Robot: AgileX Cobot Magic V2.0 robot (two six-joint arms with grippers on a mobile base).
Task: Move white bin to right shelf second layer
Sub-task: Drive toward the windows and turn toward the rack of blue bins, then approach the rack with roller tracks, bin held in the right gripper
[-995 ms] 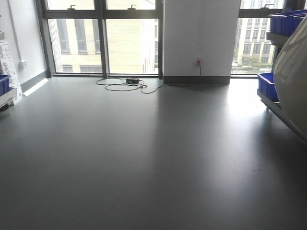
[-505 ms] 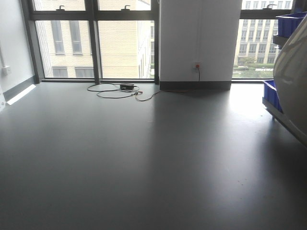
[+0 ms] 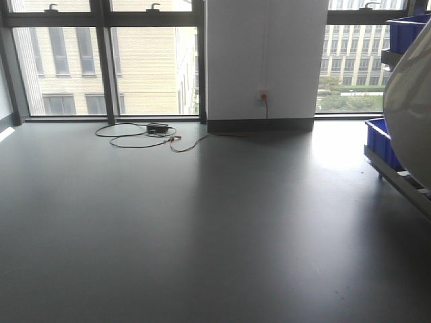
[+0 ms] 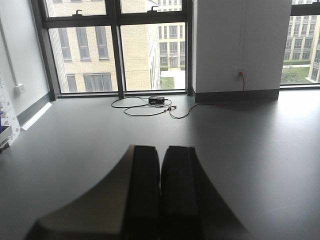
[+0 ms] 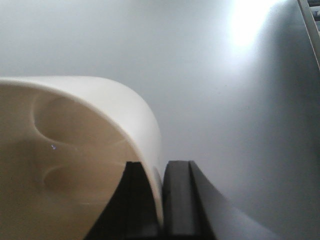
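White bin (image 5: 75,150): held off the floor, tipped on its side. In the right wrist view its mouth and rounded inner corners faced the camera. One side wall sat between the right gripper (image 5: 161,171) fingers (image 5: 180,200), one inside the tub and one outside, so the jaws were pinching that wall. In the front view the bin (image 3: 412,114) filled the right edge as a large glossy curved wall. It overlapped the right shelf (image 3: 404,183), but I could not tell from the frames whether the two touched. Which level of that shelf was the second layer was not legible either.

Right shelf: a slanted steel rail ran low along the right edge. A blue crate (image 3: 380,142) sat at its lower level and another blue crate (image 3: 407,30) higher up, both partly hidden by the bin.

Left gripper (image 4: 160,152): dark fingers (image 4: 145,190) pressed together, nothing between them, pointing out over the grey floor (image 4: 75,150).

Surroundings: a black cable (image 3: 138,138) lay looped on the floor near the window wall. A wall socket (image 3: 262,95) was low on the white pillar (image 3: 266,54).
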